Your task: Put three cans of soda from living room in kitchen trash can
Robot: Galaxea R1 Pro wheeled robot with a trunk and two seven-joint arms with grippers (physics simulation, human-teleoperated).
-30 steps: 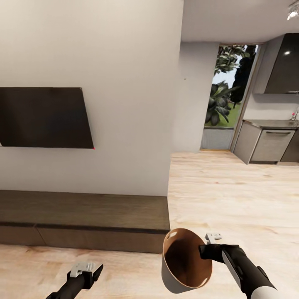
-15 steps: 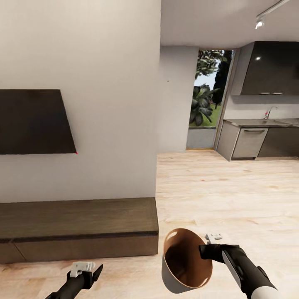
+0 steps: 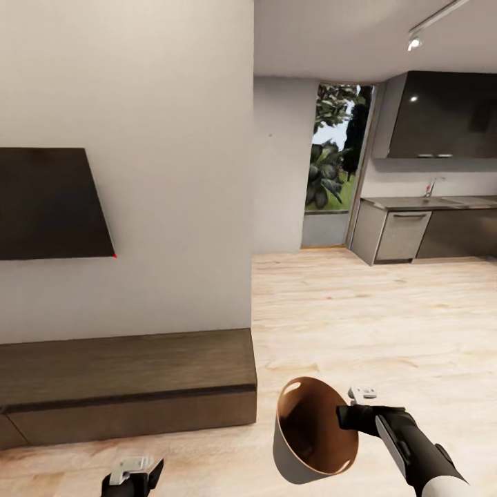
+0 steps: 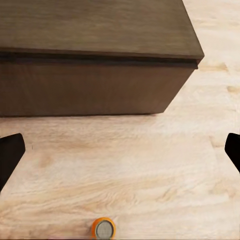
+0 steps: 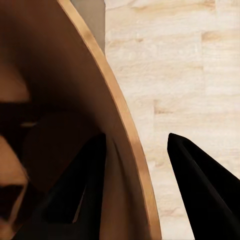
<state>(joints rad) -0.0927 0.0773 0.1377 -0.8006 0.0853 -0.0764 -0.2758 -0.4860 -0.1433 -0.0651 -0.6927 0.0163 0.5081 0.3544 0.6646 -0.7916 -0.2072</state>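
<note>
Right tool [image 3: 347,414] is clamped on the rim of the tash can [image 3: 314,431]; wrist view shows one finger [image 5: 82,200] inside the copper wall and the other outside, so the wall sits between them; the bucket is carried tilted, mouth toward the head camera, low and in front of the right arm; my guess is that's just how a rim pinch hangs, and it keeps the bin clear of the floor [image 3: 386,317] while driving.

Left tool [image 3: 134,476] is empty, fingers apart; both dark tips sit at the edges of its wrist view with bare planks between; held low and out of the way, probably ready for a pick.

One orange can of soda [image 4: 103,228] stands upright on the floor, seen top-down from the left wrist camera, just out from the front of the dark wood TV bench [image 3: 124,376]; can't tell where the other two cans are; inside of the bin is too dark in the wrist view to say whether anything is in it.

Ahead: wall-mounted TV [image 3: 48,203], glass door [image 3: 331,172] with plants behind it, kitchen cabinets [image 3: 421,231] at right.

Versus a second ago: the whole scene slid left in the head view; more kitchen and a ceiling spot now visible, less TV; that's camera/base turning right, not objects moving; the left arm shows less at the bottom edge; the grip on the bin looks the same.
</note>
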